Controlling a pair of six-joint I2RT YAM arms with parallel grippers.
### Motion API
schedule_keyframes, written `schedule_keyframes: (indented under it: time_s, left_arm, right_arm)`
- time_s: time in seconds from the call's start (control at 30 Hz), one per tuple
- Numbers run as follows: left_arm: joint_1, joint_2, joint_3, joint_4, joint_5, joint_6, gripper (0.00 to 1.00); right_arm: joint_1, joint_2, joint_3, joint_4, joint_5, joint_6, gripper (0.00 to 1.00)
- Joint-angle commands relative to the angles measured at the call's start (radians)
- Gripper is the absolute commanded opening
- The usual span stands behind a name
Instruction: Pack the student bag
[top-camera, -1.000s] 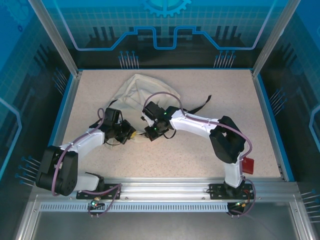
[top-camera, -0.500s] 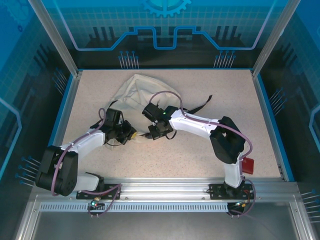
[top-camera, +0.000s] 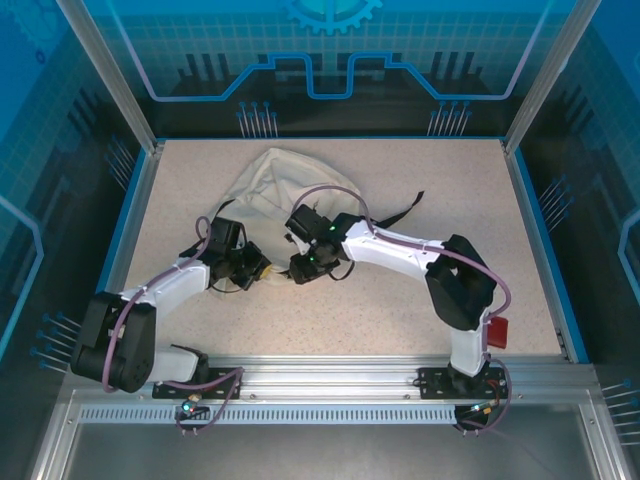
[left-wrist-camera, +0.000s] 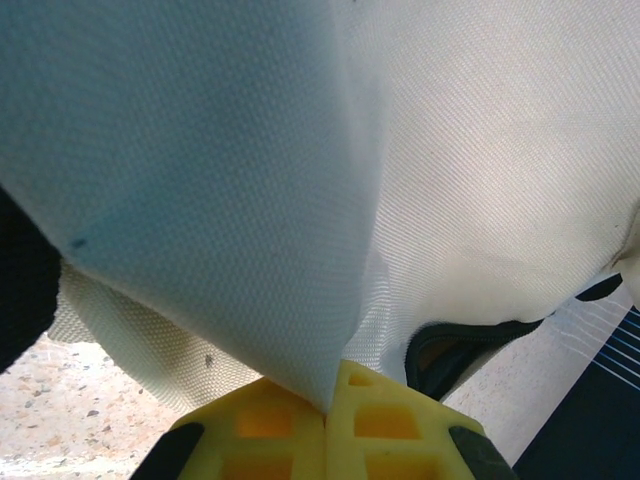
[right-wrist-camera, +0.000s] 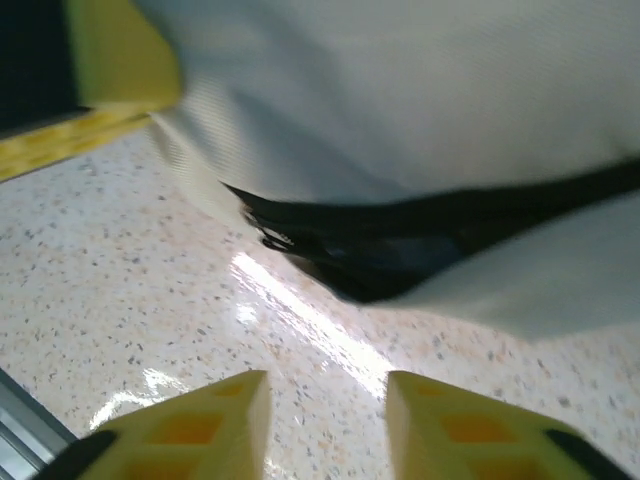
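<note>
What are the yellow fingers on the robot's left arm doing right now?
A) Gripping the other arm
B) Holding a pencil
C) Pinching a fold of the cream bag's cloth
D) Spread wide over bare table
C: in the left wrist view the left fingers are pressed together, with a fold of cream cloth from the student bag caught between them.

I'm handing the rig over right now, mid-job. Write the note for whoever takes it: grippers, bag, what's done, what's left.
Left gripper: shut on a fold of the bag fabric at its near edge.
Right gripper: open, empty, low over the table, facing the bag's black zip trim.
Bag: lies crumpled mid-table, toward the back.
Done: bag pinched on one side; nothing visibly packed.
Left: likely grip the opening, spread it and load. A red object sits by the right arm's base; cannot tell what it is.
</note>
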Motion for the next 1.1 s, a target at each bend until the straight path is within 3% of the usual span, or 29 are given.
schedule_keyframes:
  time_s: [0.0, 0.4, 0.57, 0.93, 1.07]
  left_arm:
    - [0.011, -0.021, 0.005, 0.012, 0.03, 0.017, 0.0]
    - [0.01, -0.02, 0.014, -0.002, 0.025, 0.016, 0.0]
    - [0.01, -0.017, 0.021, -0.013, 0.023, 0.022, 0.0]
    - [0.01, -0.011, 0.037, -0.028, 0.015, 0.03, 0.0]
    - [0.01, -0.01, 0.04, -0.03, 0.016, 0.03, 0.0]
  right_arm:
    - [0.017, 0.039, 0.036, 0.061, -0.055, -0.068, 0.42]
    - [0.002, 0.144, 0.054, 0.116, -0.088, -0.355, 0.27]
    - [-0.005, 0.146, 0.051, 0.116, -0.048, -0.427, 0.37]
    - [-0.026, 0.107, 0.053, 0.131, -0.043, -0.427, 0.39]
    - [-0.027, 0.131, 0.046, 0.124, -0.013, -0.432, 0.46]
